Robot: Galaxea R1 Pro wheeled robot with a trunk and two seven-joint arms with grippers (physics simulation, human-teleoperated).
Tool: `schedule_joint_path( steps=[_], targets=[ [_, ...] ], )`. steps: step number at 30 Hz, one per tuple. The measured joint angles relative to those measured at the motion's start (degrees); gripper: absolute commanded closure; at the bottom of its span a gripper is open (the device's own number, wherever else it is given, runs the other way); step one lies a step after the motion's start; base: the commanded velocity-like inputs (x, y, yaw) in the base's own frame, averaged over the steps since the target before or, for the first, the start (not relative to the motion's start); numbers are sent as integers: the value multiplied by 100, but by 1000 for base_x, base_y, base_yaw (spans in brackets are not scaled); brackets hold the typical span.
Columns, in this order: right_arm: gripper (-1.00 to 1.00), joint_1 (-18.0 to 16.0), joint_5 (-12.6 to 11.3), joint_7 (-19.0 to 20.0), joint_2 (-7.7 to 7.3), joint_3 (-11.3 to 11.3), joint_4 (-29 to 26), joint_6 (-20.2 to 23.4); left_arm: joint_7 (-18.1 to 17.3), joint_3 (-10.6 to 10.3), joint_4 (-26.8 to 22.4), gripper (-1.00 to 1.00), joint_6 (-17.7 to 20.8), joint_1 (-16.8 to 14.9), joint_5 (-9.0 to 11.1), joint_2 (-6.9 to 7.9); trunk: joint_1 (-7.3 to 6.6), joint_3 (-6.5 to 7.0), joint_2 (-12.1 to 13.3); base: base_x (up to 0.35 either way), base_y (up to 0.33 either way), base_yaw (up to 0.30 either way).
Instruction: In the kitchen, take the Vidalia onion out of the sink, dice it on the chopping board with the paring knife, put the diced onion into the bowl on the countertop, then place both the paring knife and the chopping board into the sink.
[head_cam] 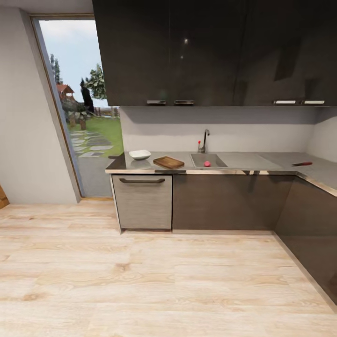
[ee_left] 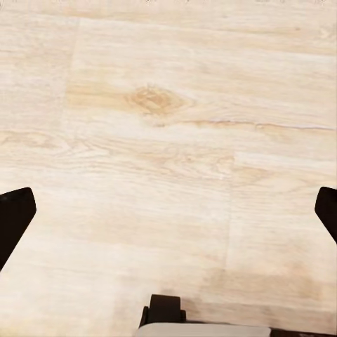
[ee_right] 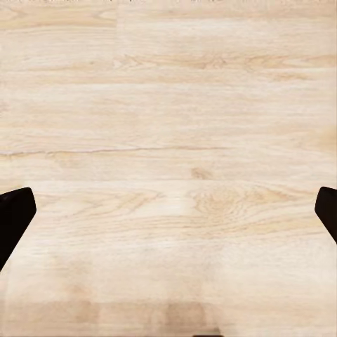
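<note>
Nearest me, both wrist views look down on pale plank floor point(ee_left: 168, 140); my left end effector point(ee_left: 168, 210) and right end effector point(ee_right: 168, 210) have their fingers wide apart, holding nothing. Across the room on the tabletop point(head_cam: 267, 161) sit the bowl point(head_cam: 140, 154), the board point(head_cam: 168, 162) beside it, the onion point(head_cam: 207, 164) in the sink point(head_cam: 213, 160), and the knife point(head_cam: 302, 164) well apart. I judge nothing is started. I can read no writing.
</note>
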Motion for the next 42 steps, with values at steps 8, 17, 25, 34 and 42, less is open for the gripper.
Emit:
schedule_joint_path(
  steps=[8,17,25,34,42],
  targets=[
    [-100,0,-1,0,1,7,0,1,0,-1,0,-100,0,0,0,0,-176,144,321,0,0,0],
    [-100,0,0,0,-5,8,0,2,0,0,7,-100,0,0,0,0,-374,305,682,0,0,0],
    [-100,0,0,0,-8,13,0,2,0,0,9,-100,0,0,0,0,-549,449,1003,0,0,0],
    [-100,0,0,0,-8,8,0,2,0,0,3,-100,0,0,0,0,-747,611,1364,0,0,0],
    [-100,0,0,0,-8,4,0,2,-9,-1,-7,-100,-1,0,0,1,-923,755,1686,0,0,0]
  ],
)
